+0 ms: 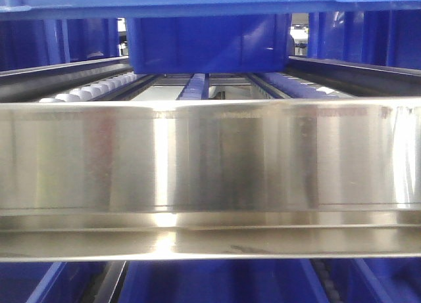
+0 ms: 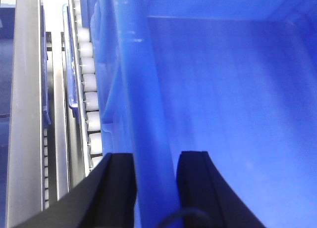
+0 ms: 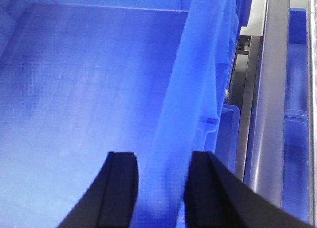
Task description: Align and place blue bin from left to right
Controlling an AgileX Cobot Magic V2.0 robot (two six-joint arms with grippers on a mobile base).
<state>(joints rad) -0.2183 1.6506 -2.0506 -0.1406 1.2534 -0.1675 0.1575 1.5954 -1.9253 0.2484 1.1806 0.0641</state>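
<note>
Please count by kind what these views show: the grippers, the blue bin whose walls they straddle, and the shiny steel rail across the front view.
Grippers: 2, the left gripper and the right gripper
The blue bin: 1
The steel rail: 1
Total: 4

Obstructed, cropped and blurred items, three views.
Front view: steel rail [image 1: 210, 165] masks the roller tracks' [image 1: 85, 93] near ends, and the blue bin [image 1: 207, 43] has its top hidden at 12 o'clock. Wrist views: left hand [image 2: 156, 156] and right hand [image 3: 163, 155] are cropped at 6 o'clock. The bin wall is blurred between the right fingers [image 3: 121, 188], contact undeterminable.
</note>
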